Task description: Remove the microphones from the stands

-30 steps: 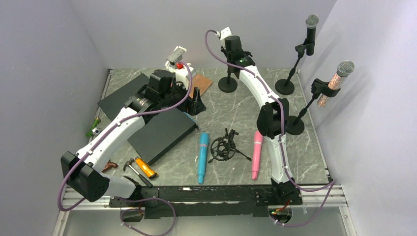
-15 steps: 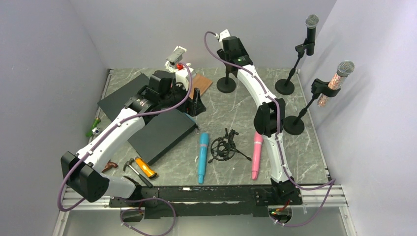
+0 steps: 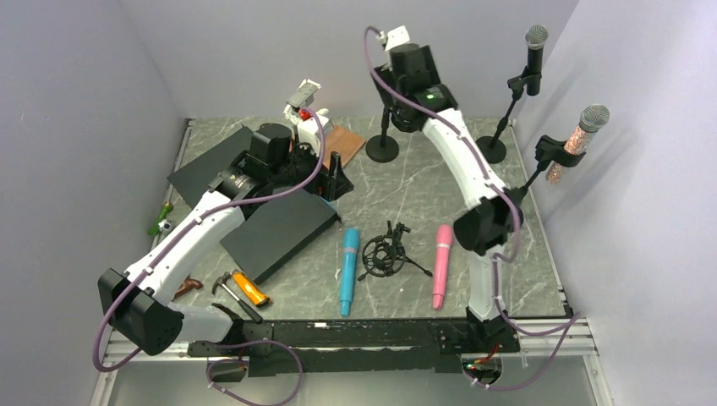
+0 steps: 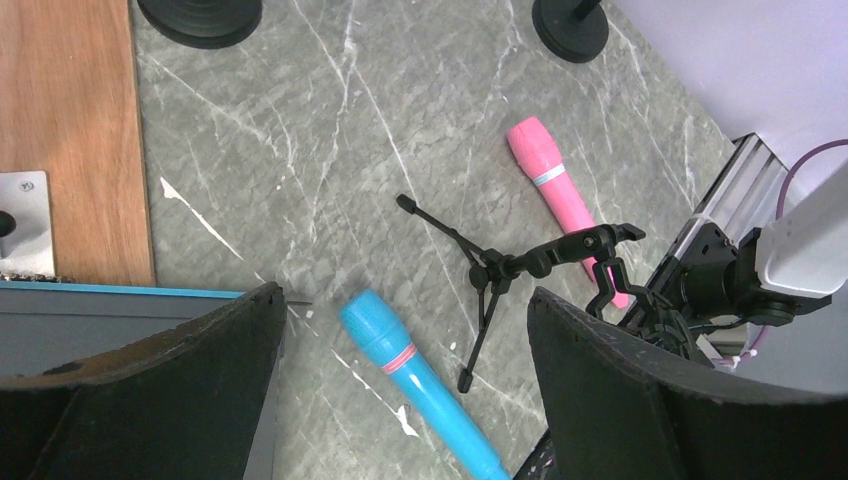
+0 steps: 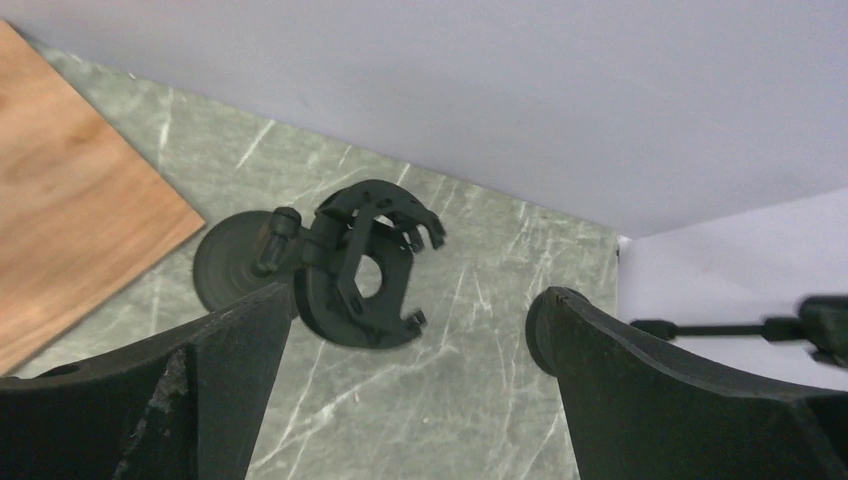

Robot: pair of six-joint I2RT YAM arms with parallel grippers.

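A black microphone [image 3: 535, 52] with a silver head stands clipped in a stand [image 3: 489, 150] at the back right. A glittery pink microphone [image 3: 580, 135] sits in a second stand by the right wall. My right gripper [image 3: 404, 78] hangs open over a third stand [image 3: 382, 149] at the back. In the right wrist view its empty black clip [image 5: 365, 265] lies just beyond that gripper [image 5: 415, 302], touching neither finger. My left gripper [image 3: 335, 178] is open above the table, holding nothing. Its wrist view shows the gripper [image 4: 405, 300] over a loose blue microphone [image 4: 400, 360].
A pink microphone [image 3: 441, 264] and a small tripod with a shock mount [image 3: 385, 254] lie beside the blue one [image 3: 347, 271]. A black box [image 3: 279, 233], a wooden board [image 3: 345, 142] and hand tools [image 3: 245, 289] fill the left side. Walls close in left, back and right.
My right gripper has opened and risen off the empty stand's clip, its elbow swinging right. That stand's base slid a little to the left. The left arm has barely moved.
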